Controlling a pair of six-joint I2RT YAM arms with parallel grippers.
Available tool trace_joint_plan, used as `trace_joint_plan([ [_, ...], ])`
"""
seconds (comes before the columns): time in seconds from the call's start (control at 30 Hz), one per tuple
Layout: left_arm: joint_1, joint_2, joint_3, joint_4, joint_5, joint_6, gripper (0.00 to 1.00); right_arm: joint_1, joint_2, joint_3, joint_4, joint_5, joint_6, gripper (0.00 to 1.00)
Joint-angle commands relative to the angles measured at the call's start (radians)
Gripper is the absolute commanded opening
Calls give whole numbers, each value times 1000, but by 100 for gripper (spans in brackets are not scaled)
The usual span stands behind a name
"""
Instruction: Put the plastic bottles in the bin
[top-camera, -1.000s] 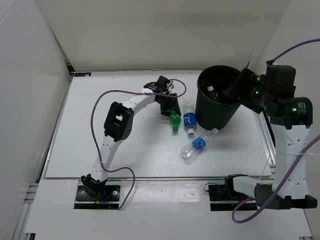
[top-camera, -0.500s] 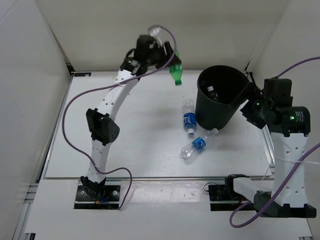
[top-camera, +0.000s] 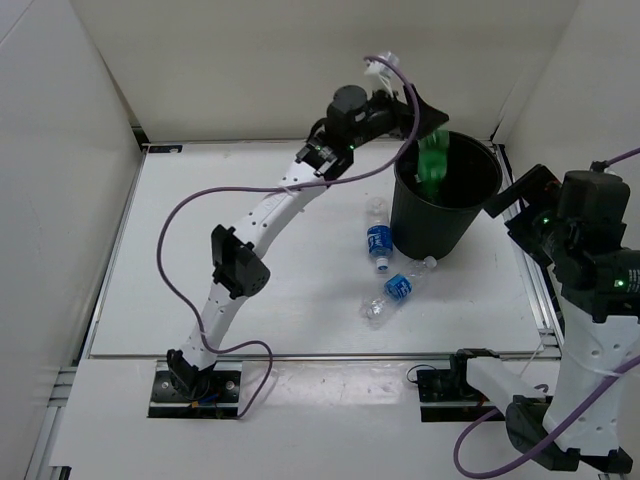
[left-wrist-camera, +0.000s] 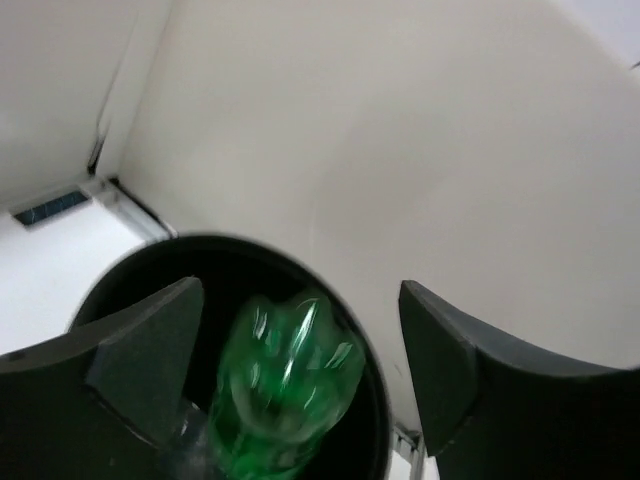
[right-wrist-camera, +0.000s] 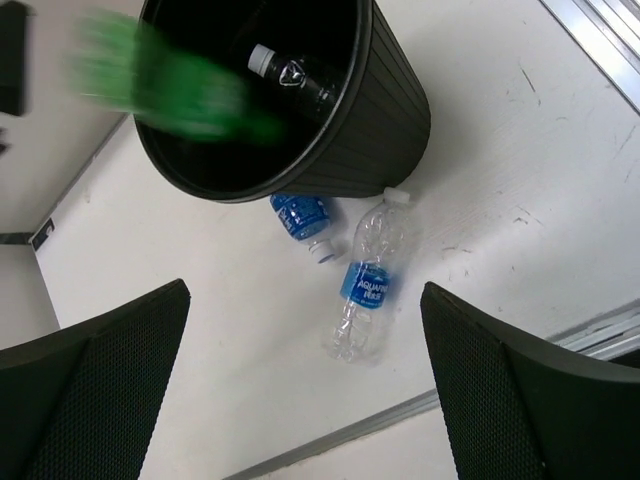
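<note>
Two blue-label bottles (top-camera: 378, 240) lie on the table (top-camera: 250, 300), well below your right gripper (right-wrist-camera: 305, 288) and against the near side of the bin (top-camera: 440, 225). One is tucked against the bin's foot and the other is just beside it. You have these two left to collect.

The green bottle (left-wrist-camera: 285, 390) sits directly beneath your left gripper (left-wrist-camera: 298, 287), at the bin's mouth. It is blurred and touches neither finger. The jaws stand wide apart, so I judge the bottle released and dropping in. A clear bottle (right-wrist-camera: 300, 80) with a pale cap already lies inside the bin. By my count, half the task is done or all but done.

Your right gripper is also spread wide and holds nothing. It hangs beside the bin on the side away from the left arm.

The views differ as follows:
- The right wrist view best shows the clear bottle inside the bin.
- The left wrist view alone shows the gap between each finger and the green bottle.
- The top view alone shows both arms at once. Its sight into the bin is partly blocked by the green bottle.
</note>
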Motion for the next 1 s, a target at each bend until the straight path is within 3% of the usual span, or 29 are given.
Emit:
trace_joint_plan([
  [0.0, 1, 6, 5, 47, -60, 27, 91, -3, -26, 24, -58, 29, 29, 100],
  [0.07, -17, -34, -51, 47, -60, 79, 100, -3, -57, -2, -77, 104, 87, 100],
  [0.17, -26, -103, -124, 47, -71, 91, 100, -3, -111, -99, -42, 122, 136, 100],
  [0.33, 33, -284, -239, 17, -167, 150, 100, -3, -120, -230, -7, -32, 228, 100],
  [0.6, 132, -809, -821, -49, -264, 284, 100, -3, -216, -853, 205, -346, 419, 100],
  [0.77, 150, -1051, -1181, -84, -325, 280, 100, 54, -200, -1065, 398, -371, 471, 100],
  [0.97, 196, -1202, -1375, -169, -315, 219, 100, 161, -65, -1131, 547, -316, 460, 100],
])
